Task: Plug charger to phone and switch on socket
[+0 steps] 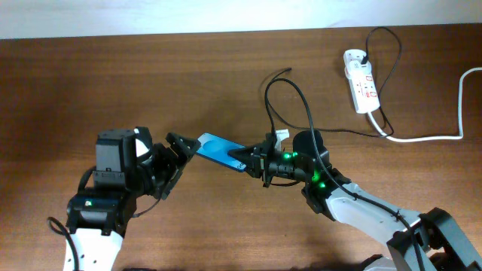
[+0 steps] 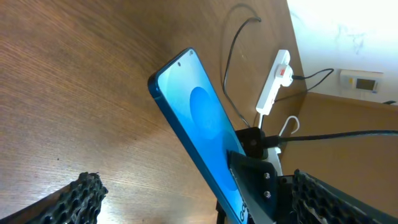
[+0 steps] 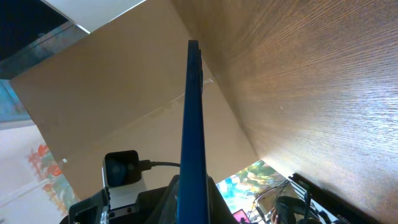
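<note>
- I saw the right gripper (image 1: 247,159) clamped tight on one end of the phone (image 1: 218,150), holding it tilted above the table (image 1: 90,83).
- The phone's blue screen faced the left wrist camera, and its free end pointed toward the left gripper (image 1: 179,159).
- The left gripper stood wide, its fingers (image 2: 81,200) on either side of the phone and not touching it.
- The charger (image 1: 292,102) looped over the wood behind the right arm, its tip lying apart from the phone.
- The socket (image 1: 360,80) lay well away at the far right, its white lead (image 1: 429,138) trailing toward the table edge.
- I could not tell how its switches stood.
</note>
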